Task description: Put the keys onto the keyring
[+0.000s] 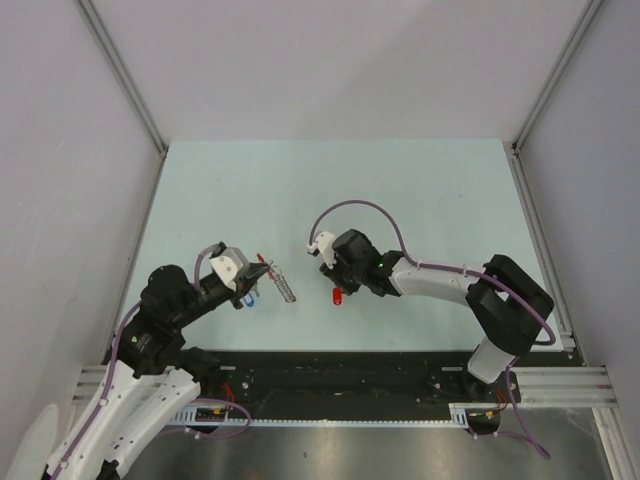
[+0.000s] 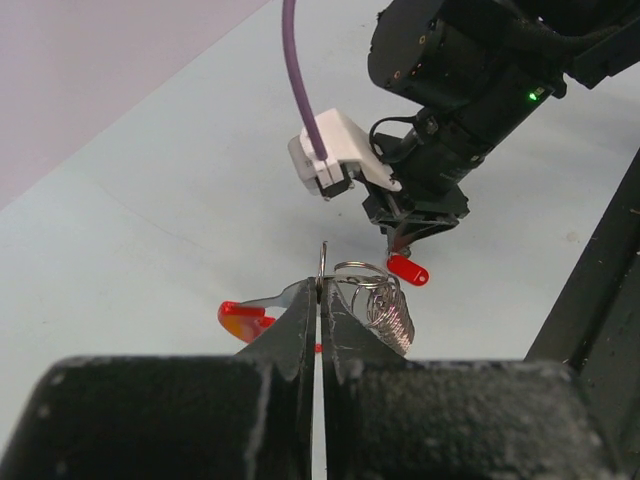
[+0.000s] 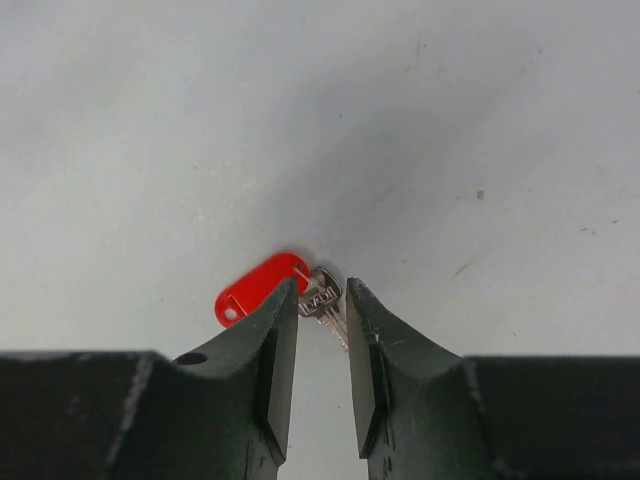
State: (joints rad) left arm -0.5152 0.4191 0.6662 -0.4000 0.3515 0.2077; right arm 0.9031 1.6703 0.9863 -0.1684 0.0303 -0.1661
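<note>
Along the near edge of the table (image 1: 420, 190), noted both arm bases bolted side by side. Just ahead of the left base, found the left gripper (image 2: 320, 292) closed tight, its fingers meeting on a thin wire loop of the keyring (image 2: 385, 305). Recorded, in the left wrist view, the ring's grey chain-like strip to the right of the fingers and its red band (image 2: 245, 318) to the left. Noted a blue-headed key (image 1: 248, 298) just on the near side of that gripper in the overhead view; could not tell whether lying on the table or hanging from the ring.

Toward the table's middle, found the right gripper (image 3: 322, 310) angled down at the surface, fingers a narrow gap apart with the silvery part of a red-headed key (image 3: 258, 290) between the tips. Could not tell whether the pads bear on the metal. Recorded the red head sticking out left of the fingers in the right wrist view. Noted this key near the keyring but apart from it.

Beyond, recorded pale green tabletop running back to grey walls (image 1: 350, 60).
</note>
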